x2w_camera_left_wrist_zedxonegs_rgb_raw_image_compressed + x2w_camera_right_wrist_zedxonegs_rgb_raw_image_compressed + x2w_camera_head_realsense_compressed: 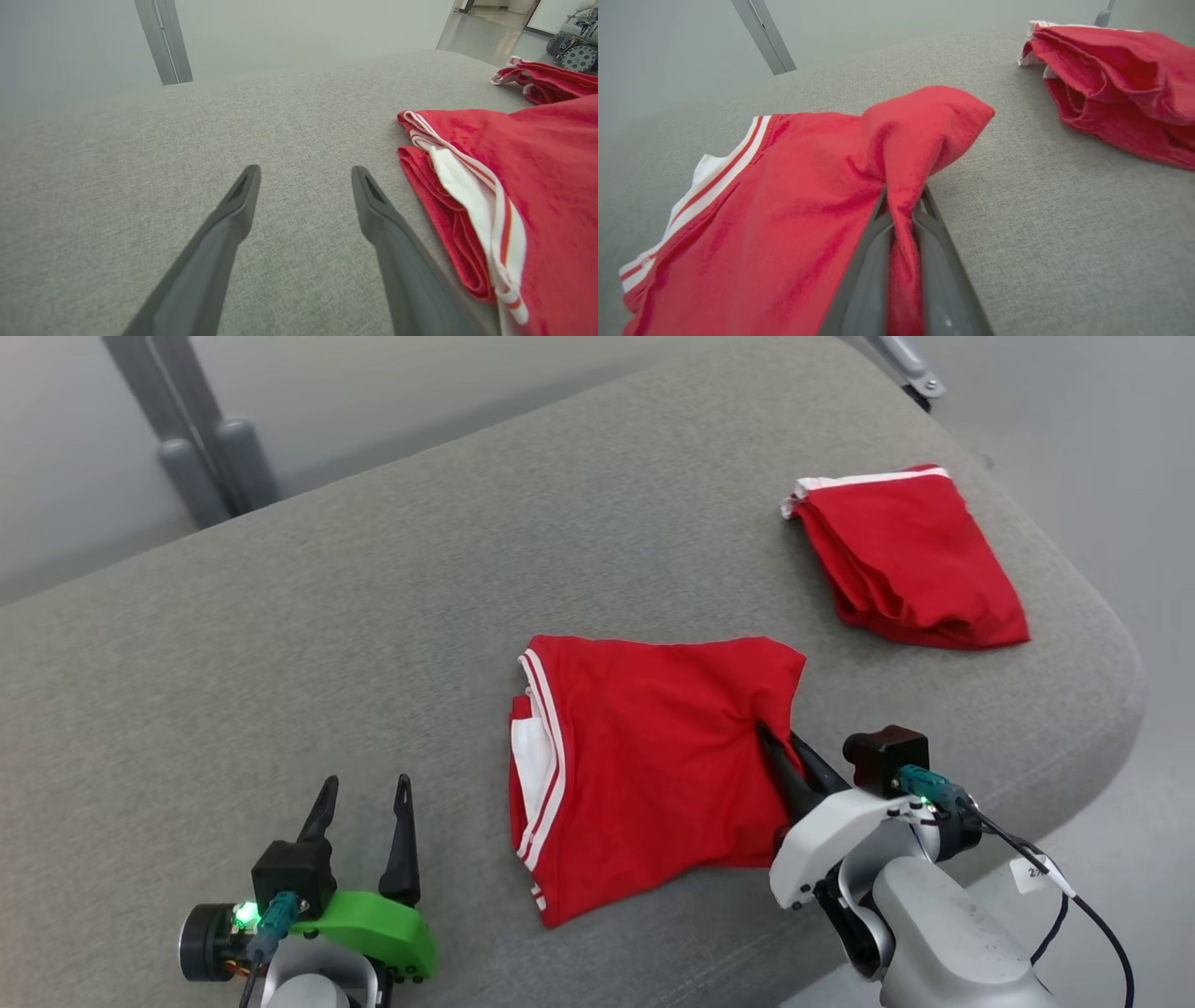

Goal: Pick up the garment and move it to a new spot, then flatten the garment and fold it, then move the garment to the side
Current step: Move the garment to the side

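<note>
Right claw (777,733) pinches the garment (653,756) at its edge.
Left claw (366,782) stands wide nearby; second garment (910,560) lies apart.

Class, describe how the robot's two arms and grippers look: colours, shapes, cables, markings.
The left gripper has two long, dark, tapering fingers on a black block, a bright green shell, a glowing green light and a teal plug. The right gripper has matching fingers, a white shell, a black cable and a white tag.
</note>
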